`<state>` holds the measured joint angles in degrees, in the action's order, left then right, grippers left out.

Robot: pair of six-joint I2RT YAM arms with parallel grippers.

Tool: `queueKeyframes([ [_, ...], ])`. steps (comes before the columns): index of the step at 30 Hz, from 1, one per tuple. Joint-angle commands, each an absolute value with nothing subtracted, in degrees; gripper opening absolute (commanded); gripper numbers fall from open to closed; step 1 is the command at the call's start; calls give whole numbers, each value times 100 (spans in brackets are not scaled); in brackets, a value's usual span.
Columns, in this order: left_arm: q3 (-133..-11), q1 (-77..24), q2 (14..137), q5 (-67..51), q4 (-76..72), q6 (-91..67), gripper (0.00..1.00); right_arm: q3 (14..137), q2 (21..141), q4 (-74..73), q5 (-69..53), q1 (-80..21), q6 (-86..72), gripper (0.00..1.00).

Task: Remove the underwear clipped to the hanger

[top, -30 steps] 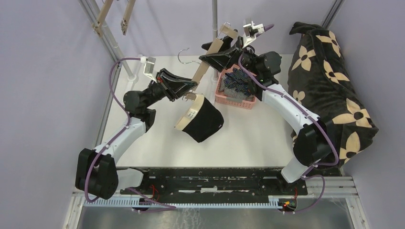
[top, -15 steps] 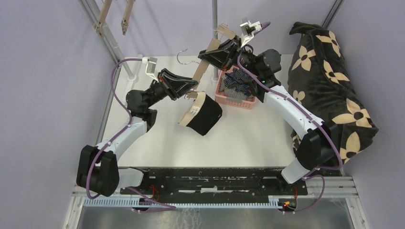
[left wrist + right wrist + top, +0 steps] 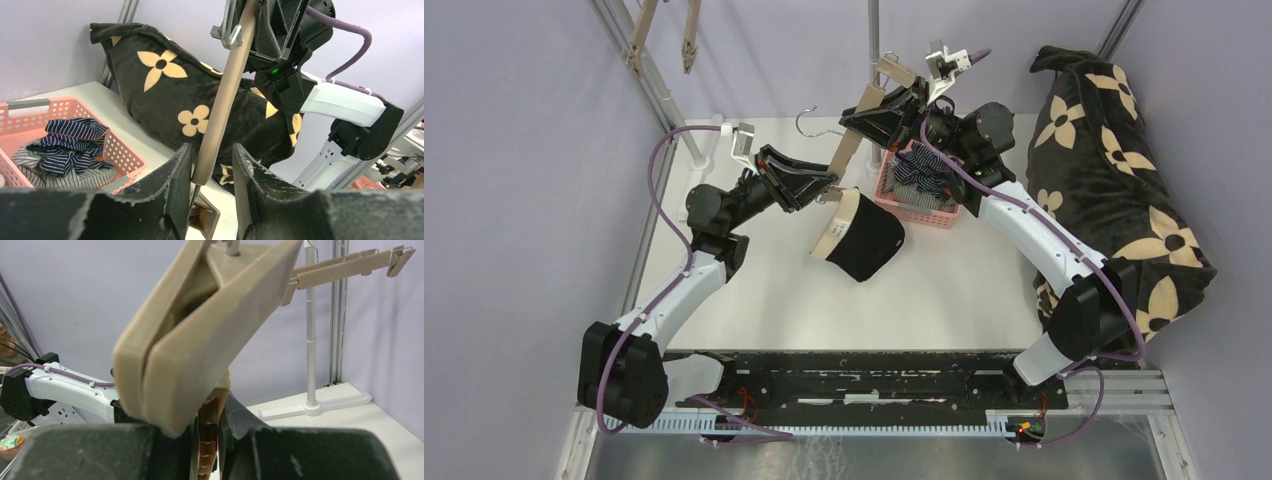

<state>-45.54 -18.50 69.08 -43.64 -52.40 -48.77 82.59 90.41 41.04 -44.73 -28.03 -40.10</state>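
The white table (image 3: 944,290) carries everything, and along its right edge lies a bulky black blanket (image 3: 1124,190) printed with tan flowers. Above the far middle of the table a wooden hanger (image 3: 852,145) is held in the air, tilted, its metal hook (image 3: 809,118) pointing left and free. The right pincer (image 3: 894,105) is clamped on the hanger's far, upper end. The left pincer (image 3: 824,190) sits at its near, lower end with a finger on either side of the bar; whether it presses on the bar cannot be told. Just right of the hanger, a pink perforated basket (image 3: 120,150) stands on the table. The black briefs (image 3: 869,245) hang from the hanger's lower end by their light waistband, just left of the basket's near corner and clear of the table. In the basket, the navy striped briefs (image 3: 70,137) lie crumpled on top of the grey-white briefs (image 3: 45,170). The hanger's upper clip (image 3: 200,325) is shut with no cloth in it.
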Motion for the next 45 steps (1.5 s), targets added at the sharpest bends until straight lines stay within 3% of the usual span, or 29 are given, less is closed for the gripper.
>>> queueKeyframes([
  [1,-4550,-1892,6824,-4507,-5438,-4703,42,8271,8836,4363,-4246,-2718,-3703,1],
  [9,-4386,-1890,6799,-4552,-5019,-4206,58,8295,8698,4098,-4181,-2720,-3551,1],
  [11,-4394,-1890,6788,-4611,-4860,-4027,75,8298,8677,4089,-4166,-2722,-3551,1],
  [13,-4367,-1889,6761,-4641,-4746,-3838,86,8321,8674,4058,-4159,-2723,-3557,1],
  [17,-4303,-1883,6708,-4379,-4557,-3564,100,8341,8655,4042,-4174,-2724,-3583,1],
  [25,-4366,-1890,6804,-4189,-4709,-3332,100,8288,8639,4032,-4175,-2722,-3639,1],
  [27,-4406,-1887,6921,-4265,-4873,-3419,92,8282,8639,4035,-4165,-2724,-3669,1],
  [29,-4457,-1893,7074,-4431,-5117,-3635,70,8277,8645,4047,-4161,-2720,-3694,1],
  [31,-4511,-1890,7197,-4474,-5211,-3778,28,8275,8653,4037,-4151,-2716,-3706,1],
  [32,-4506,-1892,7206,-4422,-5240,-3816,12,8267,8647,4032,-4141,-2718,-3709,1],
  [33,-4486,-1890,7190,-4342,-5245,-3805,4,8270,8646,4008,-4140,-2720,-3697,1],
  [37,-4664,-1889,7080,-4358,-4721,-3539,6,8271,8635,3912,-4143,-2724,-3652,1],
  [40,-4830,-1890,6976,-4420,-4430,-3361,35,8284,8645,3909,-4165,-2723,-3671,1],
  [45,-4987,-1890,6862,-4401,-4452,-3312,47,8297,8644,3911,-4208,-2722,-3699,1],
])
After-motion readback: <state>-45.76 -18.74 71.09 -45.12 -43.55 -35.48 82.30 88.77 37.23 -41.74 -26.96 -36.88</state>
